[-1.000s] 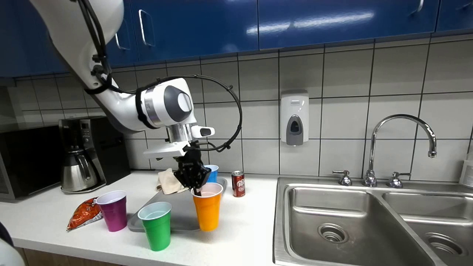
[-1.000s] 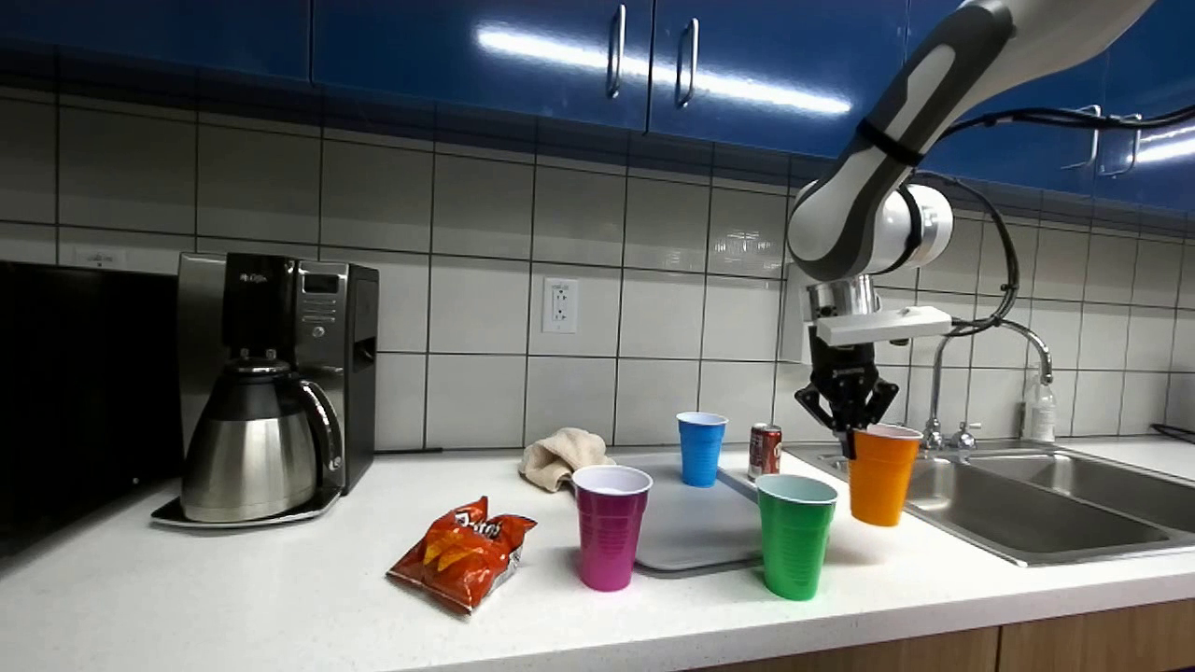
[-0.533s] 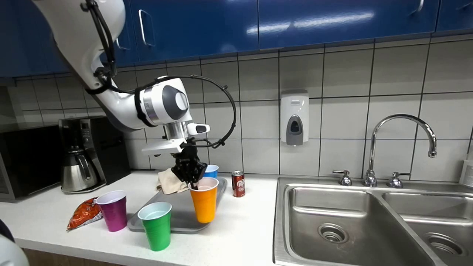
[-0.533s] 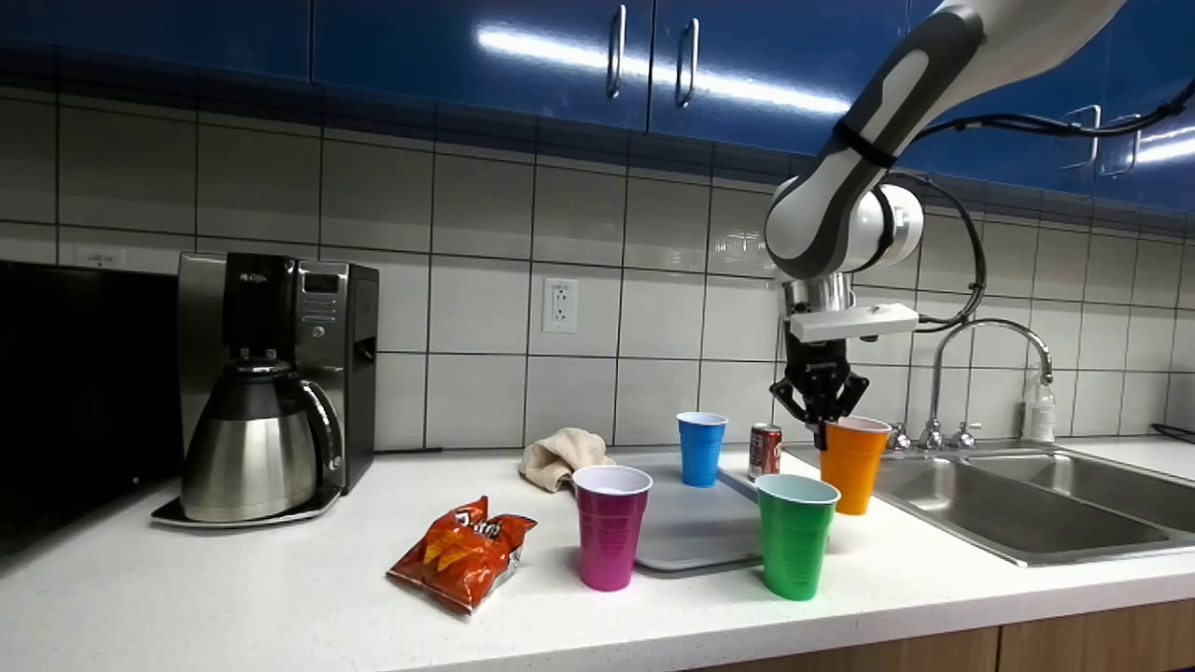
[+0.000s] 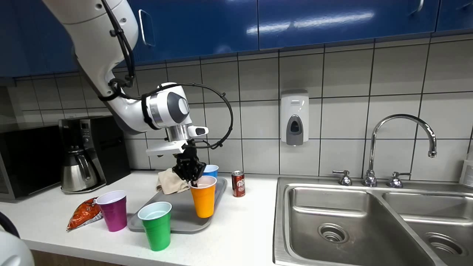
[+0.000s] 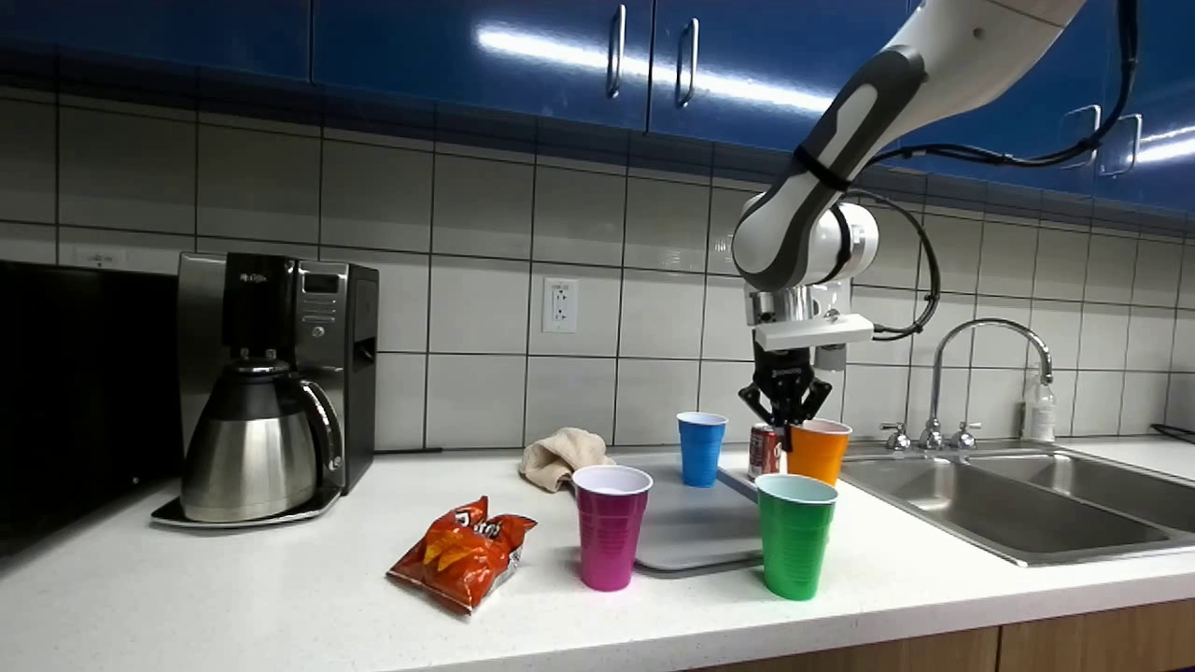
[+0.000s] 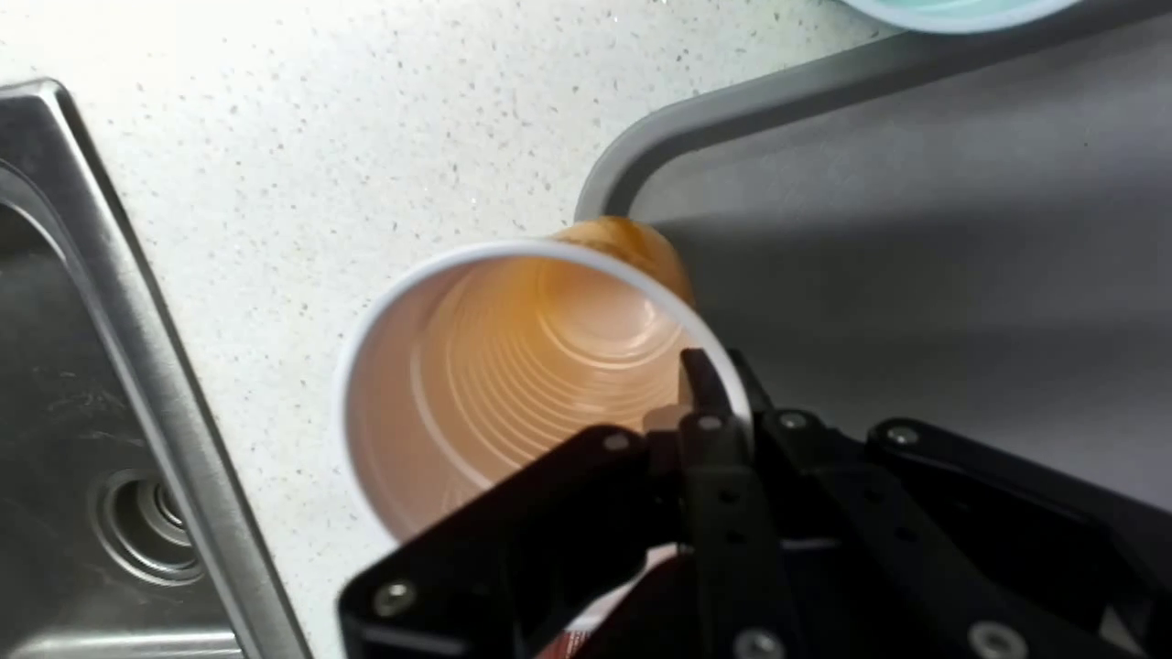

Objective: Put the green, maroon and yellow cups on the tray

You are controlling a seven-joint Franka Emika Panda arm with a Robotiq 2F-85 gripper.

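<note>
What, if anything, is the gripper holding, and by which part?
The gripper holds the orange cup by its rim, with one finger inside the cup and the other outside.

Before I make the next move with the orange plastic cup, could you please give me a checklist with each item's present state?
1. Black claw shut on the rim of the orange plastic cup: ok.
2. Base of that cup well inside the edge of the flat grey tray: not ok; in the wrist view it overlaps the edge.
3. Base touching the tray: cannot tell.
4. Blue plastic cup on the tray, apart from the held cup: ok.
5. Green plastic cup and maroon plastic cup apart from the held cup: ok; both stand on the white counter.
</note>
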